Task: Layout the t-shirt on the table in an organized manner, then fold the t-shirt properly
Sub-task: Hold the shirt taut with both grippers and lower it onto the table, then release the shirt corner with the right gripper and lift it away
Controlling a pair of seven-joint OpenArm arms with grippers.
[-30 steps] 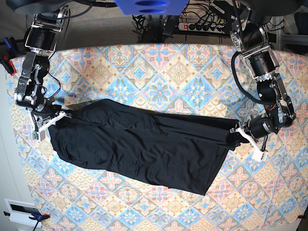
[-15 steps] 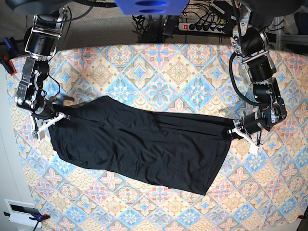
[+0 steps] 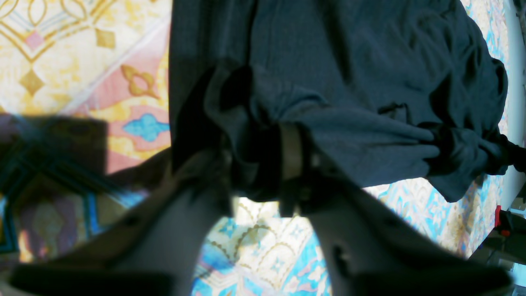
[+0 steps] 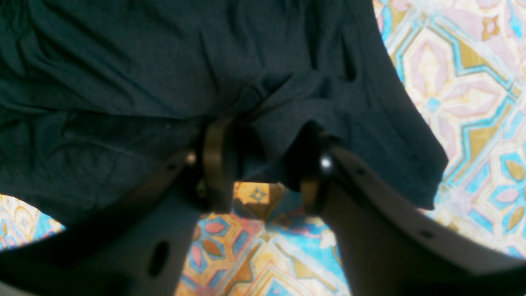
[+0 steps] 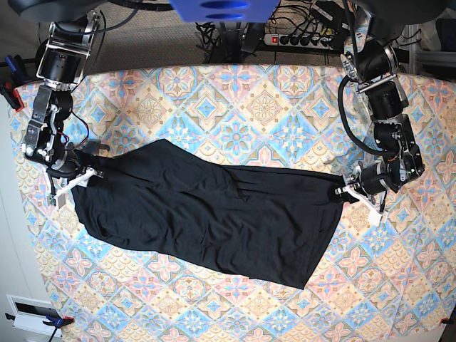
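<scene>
The black t-shirt (image 5: 206, 214) lies stretched sideways across the patterned table (image 5: 249, 107), folded over into a broad, mostly flat panel with a few wrinkles. My left gripper (image 5: 354, 194) is at its right end. In the left wrist view that gripper (image 3: 257, 164) has its fingers apart, with a gathered fold of the t-shirt (image 3: 349, 61) still between them. My right gripper (image 5: 75, 182) is at the shirt's left end. Seen from the right wrist, this gripper (image 4: 265, 172) stands open, the t-shirt (image 4: 123, 61) hem drapes over its fingertips, and tablecloth shows in the gap.
A power strip (image 5: 299, 39) and cables lie behind the table's far edge. A white box (image 5: 32, 313) sits off the front left corner. Clamps (image 5: 8, 92) hold the cloth at the left edge. Patterned cloth surrounds the shirt on all sides.
Both grippers have opened their jaws on the shirt's ends. The arm at the right of the base view has drawn slightly inward and back, and the shirt's ends have slackened.
</scene>
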